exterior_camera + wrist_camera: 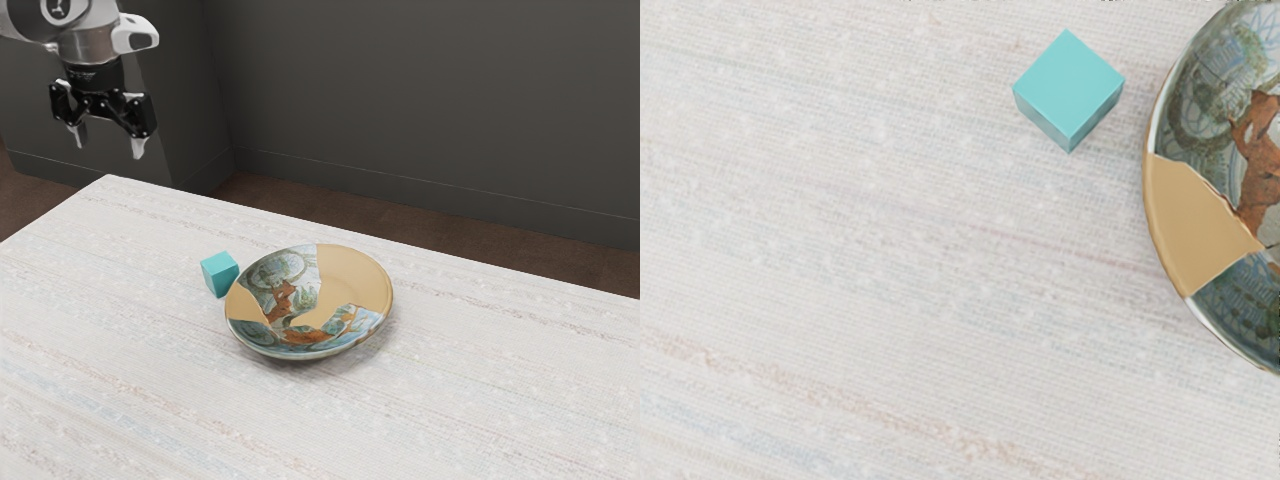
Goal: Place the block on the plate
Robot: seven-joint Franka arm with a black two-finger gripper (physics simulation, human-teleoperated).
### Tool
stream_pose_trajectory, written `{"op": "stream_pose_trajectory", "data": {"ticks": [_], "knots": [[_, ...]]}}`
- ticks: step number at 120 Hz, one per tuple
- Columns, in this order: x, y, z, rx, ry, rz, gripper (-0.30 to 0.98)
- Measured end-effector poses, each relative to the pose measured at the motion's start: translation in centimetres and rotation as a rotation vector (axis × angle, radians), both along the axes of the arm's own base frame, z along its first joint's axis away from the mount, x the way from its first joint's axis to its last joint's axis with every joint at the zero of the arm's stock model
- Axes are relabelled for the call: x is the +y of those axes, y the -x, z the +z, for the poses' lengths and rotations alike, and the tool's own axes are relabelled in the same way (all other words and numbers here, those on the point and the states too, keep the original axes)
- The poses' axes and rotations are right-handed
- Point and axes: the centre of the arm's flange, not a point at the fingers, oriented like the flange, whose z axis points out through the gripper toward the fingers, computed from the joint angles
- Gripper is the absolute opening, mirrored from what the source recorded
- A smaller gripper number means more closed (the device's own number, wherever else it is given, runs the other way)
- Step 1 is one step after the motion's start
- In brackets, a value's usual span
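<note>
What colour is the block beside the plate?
Teal, lighter on its top face; it shows best in the wrist view.

Dark grey walls [420, 100] are standing behind the claw [109, 145]; brown floor [270, 195] and pale streaked table [480, 400] are lying below it.

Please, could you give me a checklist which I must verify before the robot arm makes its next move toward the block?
1. Gripper open, fingers apart: ok.
2. Nothing between the fingers: ok.
3. Block resting on the table, with a gap between it and the plate: ok.
4. Plate free to receive the block: ok, nothing lies in it.
5. Gripper down around the block: not ok, it is high above the table, toward the exterior view's left.
6. Fingers square to the block's sides: cannot tell.
</note>
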Motion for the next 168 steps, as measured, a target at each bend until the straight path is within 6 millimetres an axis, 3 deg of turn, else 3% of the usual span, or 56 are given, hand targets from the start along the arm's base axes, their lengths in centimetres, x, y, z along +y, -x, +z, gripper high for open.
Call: {"op": "stream_pose_trajectory", "data": {"ticks": [24,42,61,87,98,110,132,146,168], "knots": [[0.0,-0.4,-0.9,0.001,-0.008,0.045,0.69],[0.3,-1.1,-8.0,0.078,-0.001,0.078,0.69],[-0.8,-0.7,-15.2,0.109,0.042,0.180,0.69],[-2.7,-3.6,-21.6,0.055,0.078,0.406,0.69],[-2.4,-4.8,-24.0,0.025,0.073,0.507,0.69],[-0.8,-6.1,-25.7,-0.019,0.070,0.631,0.69],[-0.3,-9.3,-29.2,-0.066,0.056,0.781,0.69],[0.0,-11.7,-29.8,-0.114,0.049,0.840,0.69],[2.7,-13.3,-31.2,-0.138,0.055,0.934,0.69]]}}
